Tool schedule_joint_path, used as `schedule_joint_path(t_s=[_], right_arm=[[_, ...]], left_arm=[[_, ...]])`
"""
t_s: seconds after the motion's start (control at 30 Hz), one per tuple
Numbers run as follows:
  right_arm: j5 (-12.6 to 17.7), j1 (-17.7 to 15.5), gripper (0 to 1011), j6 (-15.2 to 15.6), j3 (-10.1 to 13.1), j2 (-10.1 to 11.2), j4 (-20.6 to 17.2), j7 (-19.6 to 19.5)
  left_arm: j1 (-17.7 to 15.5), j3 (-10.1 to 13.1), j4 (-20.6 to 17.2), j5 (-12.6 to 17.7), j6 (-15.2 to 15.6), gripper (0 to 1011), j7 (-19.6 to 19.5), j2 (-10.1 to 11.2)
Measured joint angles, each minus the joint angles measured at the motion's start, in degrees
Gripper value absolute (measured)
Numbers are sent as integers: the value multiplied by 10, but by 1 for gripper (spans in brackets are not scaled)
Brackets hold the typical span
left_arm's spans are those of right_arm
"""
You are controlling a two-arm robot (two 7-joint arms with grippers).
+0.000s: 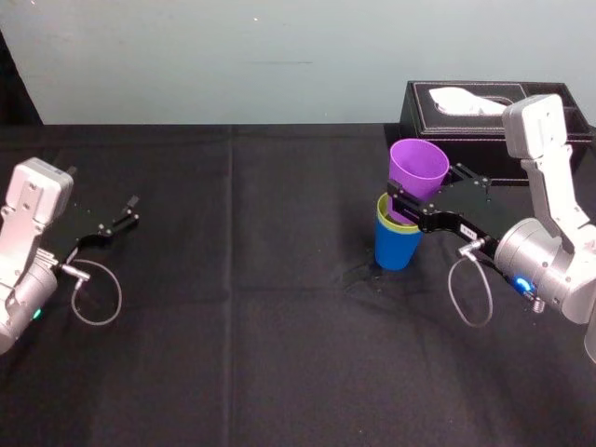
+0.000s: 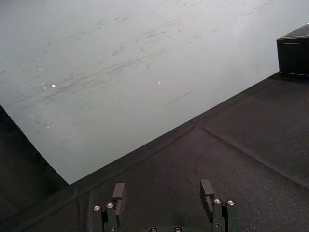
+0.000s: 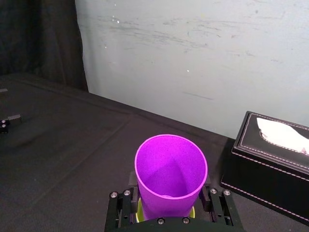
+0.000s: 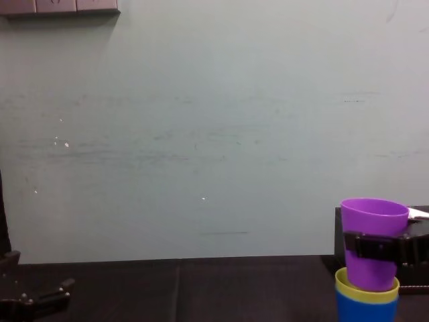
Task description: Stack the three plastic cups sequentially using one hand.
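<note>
Head view: stack stood at about 3 o'clock on the black tabletop, with the black leather tissue box just beyond it at 1 o'clock. The blue cup sat upright on the cloth as the base. The yellow-green cup was nested deep in it, with little more than its rim band showing. The purple cup had its narrow base inside the yellow-green mouth, but most of its wall was above the rim, so I judged it entered and not seated. The right tool reached in from 4 o'clock and pinched the purple cup across its lower body, one finger on each side. That low grip likely served to steer the tapered base into the opening while the wide mouth was left free. The finger bar lay just above the yellow-green rim, so it would probably have to let go before the cup could sink further. In the head view the purple mouth appeared to lean toward 1 o'clock, while the chest view showed it near upright; true tilt uncertain. The left tool was parked at 9 o'clock, low over the cloth, fingers spread and holding nothing, which fits a one-handed job. Stack two-thirds complete by my reading.
</note>
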Motion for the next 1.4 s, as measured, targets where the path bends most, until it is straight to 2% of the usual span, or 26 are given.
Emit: schedule_joint_path(t_s=[0.5, 0.67, 0.77, 0.9, 1.23, 1.4], right_arm=[[-4, -1, 724, -8, -2, -6, 7, -4], [-4, -1, 794, -7, -2, -6, 6, -4], [-4, -1, 915, -6, -2, -6, 6, -4], [-4, -1, 999, -6, -1, -5, 5, -4], [-4, -1, 1003, -6, -1, -5, 4, -3], [-3, -12, 1003, -15, 10, -3, -3, -5]], left_arm=[[0, 0, 0, 0, 0, 1011, 0, 0], [0, 0, 0, 0, 0, 1011, 0, 0], [0, 0, 0, 0, 0, 1011, 0, 0], [0, 0, 0, 0, 0, 1011, 0, 0], [0, 0, 0, 0, 0, 1011, 0, 0], [0, 0, 0, 0, 0, 1011, 0, 0]])
